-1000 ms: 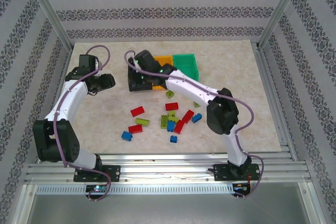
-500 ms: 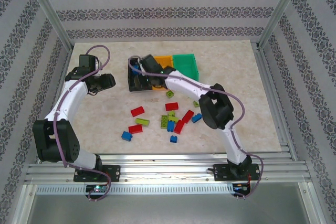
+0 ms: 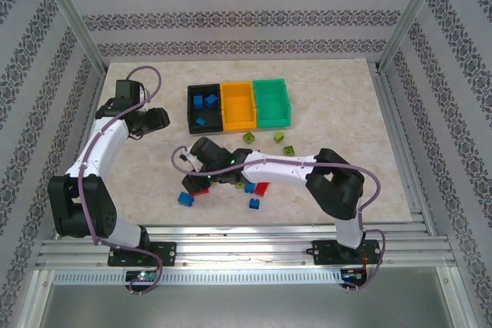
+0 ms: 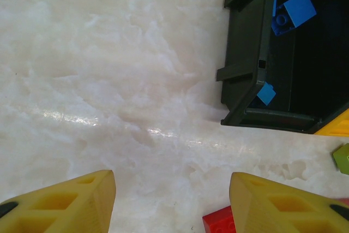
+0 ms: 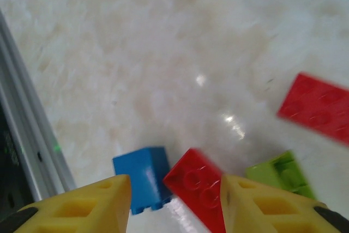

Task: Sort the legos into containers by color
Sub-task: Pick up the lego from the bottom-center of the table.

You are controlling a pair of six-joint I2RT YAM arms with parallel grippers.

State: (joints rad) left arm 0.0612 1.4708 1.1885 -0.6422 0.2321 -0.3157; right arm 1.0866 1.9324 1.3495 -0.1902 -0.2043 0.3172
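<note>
Open room is left on the marble-patterned tabletop [image 3: 346, 113] toward its right edge and far-left corner. Three small open containers, a black plastic bin [image 3: 190, 109], an orange-yellow plastic bin [image 3: 237, 105] and a green plastic bin [image 3: 273, 103], are lined up toward the middle of the far edge. The right gripper [image 5: 173, 189] is held low by the near edge, fingers spread with nothing pinched. A studded red brick [image 5: 199, 186] and a blue brick [image 5: 143, 178] lie between them, with a lime green brick [image 5: 281, 175] just beside. The left gripper [image 4: 172, 181], likewise spread and empty, is seen left of the black plastic bin, where small blue bricks [image 3: 204, 103] are gathered.
</note>
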